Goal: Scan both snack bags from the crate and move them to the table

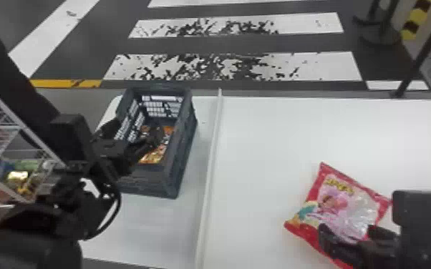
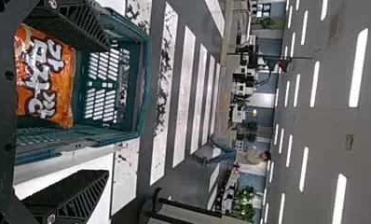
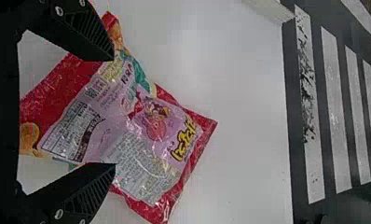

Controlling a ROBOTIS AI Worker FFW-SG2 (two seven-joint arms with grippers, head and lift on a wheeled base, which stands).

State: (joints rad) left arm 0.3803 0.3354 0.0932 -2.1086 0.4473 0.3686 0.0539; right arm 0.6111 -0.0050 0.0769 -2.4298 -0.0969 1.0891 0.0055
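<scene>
Your left gripper (image 1: 137, 129) is at the dark grey-blue plastic crate (image 1: 154, 180), fingers parted, with the shiny orange snack bag (image 1: 153, 155) lying inside the crate; your right gripper (image 1: 348, 229), also spread wide, is at the red-and-pink glossy snack bag (image 1: 350, 200) lying on the smooth white table (image 1: 268, 143)
</scene>
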